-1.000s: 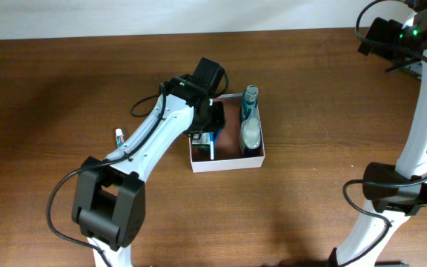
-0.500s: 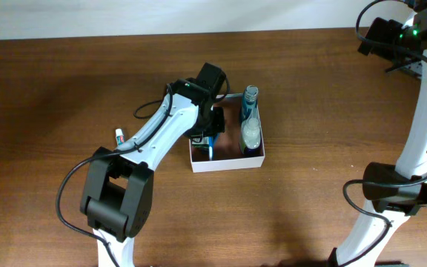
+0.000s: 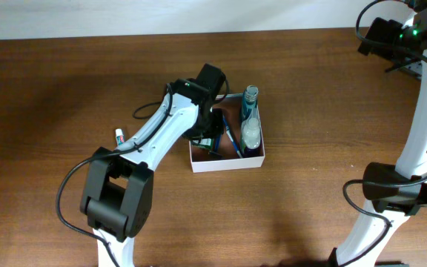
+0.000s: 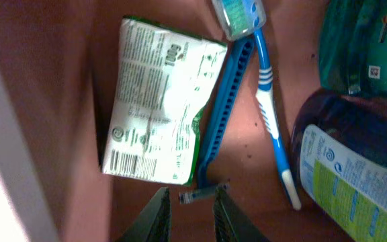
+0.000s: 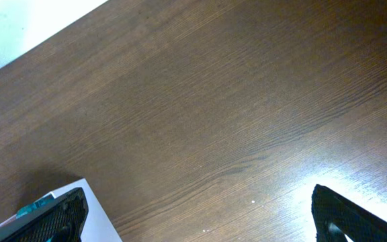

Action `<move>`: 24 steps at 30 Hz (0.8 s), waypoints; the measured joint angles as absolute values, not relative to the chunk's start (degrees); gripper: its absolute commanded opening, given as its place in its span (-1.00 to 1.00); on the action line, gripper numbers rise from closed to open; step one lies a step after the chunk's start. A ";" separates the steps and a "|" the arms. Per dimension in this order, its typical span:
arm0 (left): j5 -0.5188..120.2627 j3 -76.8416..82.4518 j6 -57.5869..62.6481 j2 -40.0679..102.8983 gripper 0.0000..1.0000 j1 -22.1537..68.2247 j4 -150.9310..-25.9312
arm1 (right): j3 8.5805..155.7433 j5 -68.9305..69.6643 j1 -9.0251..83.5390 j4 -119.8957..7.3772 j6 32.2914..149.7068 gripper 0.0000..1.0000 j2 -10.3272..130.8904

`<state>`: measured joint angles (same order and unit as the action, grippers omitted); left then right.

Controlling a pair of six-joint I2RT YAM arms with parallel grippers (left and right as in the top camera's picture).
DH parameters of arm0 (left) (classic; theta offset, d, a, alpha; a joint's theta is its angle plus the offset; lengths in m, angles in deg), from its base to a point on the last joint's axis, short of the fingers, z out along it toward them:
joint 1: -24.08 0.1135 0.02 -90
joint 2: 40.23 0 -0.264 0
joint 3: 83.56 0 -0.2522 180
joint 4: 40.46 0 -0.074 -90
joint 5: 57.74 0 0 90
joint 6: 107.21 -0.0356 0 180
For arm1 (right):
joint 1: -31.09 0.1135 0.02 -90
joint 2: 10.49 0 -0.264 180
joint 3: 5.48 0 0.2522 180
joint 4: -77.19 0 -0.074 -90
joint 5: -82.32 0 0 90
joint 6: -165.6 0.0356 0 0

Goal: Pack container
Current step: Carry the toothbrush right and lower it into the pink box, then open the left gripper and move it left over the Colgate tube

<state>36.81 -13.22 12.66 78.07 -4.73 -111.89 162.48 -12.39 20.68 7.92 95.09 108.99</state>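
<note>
Presently: shallow square white-walled container (image 3: 227,165), centre of the overhead frame, open side up, edges slightly skewed, no marked long axis.

Packed:
- green-and-white printed sachet (image 4: 160,107)
- blue toothbrush (image 4: 269,101)
- blue plastic razor (image 4: 224,114)
- clear bottles (image 3: 250,132) along the right wall, lengthwise top-to-bottom

Seemingly outstanding: small teal-and-white tube (image 3: 118,136), left of centre on the table.

Left gripper (image 4: 188,212): over the box floor, jaws apart, empty. Right gripper (image 5: 200,215): jaws wide apart over bare wood.
</note>
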 measured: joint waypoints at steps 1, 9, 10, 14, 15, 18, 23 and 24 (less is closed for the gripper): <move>36.79 -14.20 12.66 78.07 -0.56 -4.73 -112.99 | 162.48 -12.39 20.68 7.92 95.13 0.97 108.99; 33.05 -26.66 12.16 74.40 0.19 -1.85 -116.29 | 162.48 -12.39 20.68 7.92 95.13 0.97 108.99; 32.24 -27.55 12.22 73.50 0.35 -0.91 -117.18 | 162.48 -12.39 20.68 7.95 95.11 0.97 108.99; 28.09 -29.37 11.81 69.00 0.64 6.02 -123.09 | 162.48 -12.39 20.68 7.95 95.11 0.97 108.99; 27.46 -29.63 11.79 68.65 0.64 7.64 -124.68 | 162.48 -12.39 20.68 7.95 95.11 0.97 108.99; 25.88 -29.61 11.77 68.41 0.63 13.15 -129.12 | 162.48 -12.39 20.68 7.95 95.11 0.97 108.99; 24.66 -29.56 9.30 68.41 0.58 21.67 -132.79 | 162.48 -12.39 20.68 7.95 95.09 0.97 108.99; 24.62 -29.54 8.46 68.41 0.57 22.78 -133.12 | 162.48 -12.39 20.68 7.95 95.13 0.97 108.99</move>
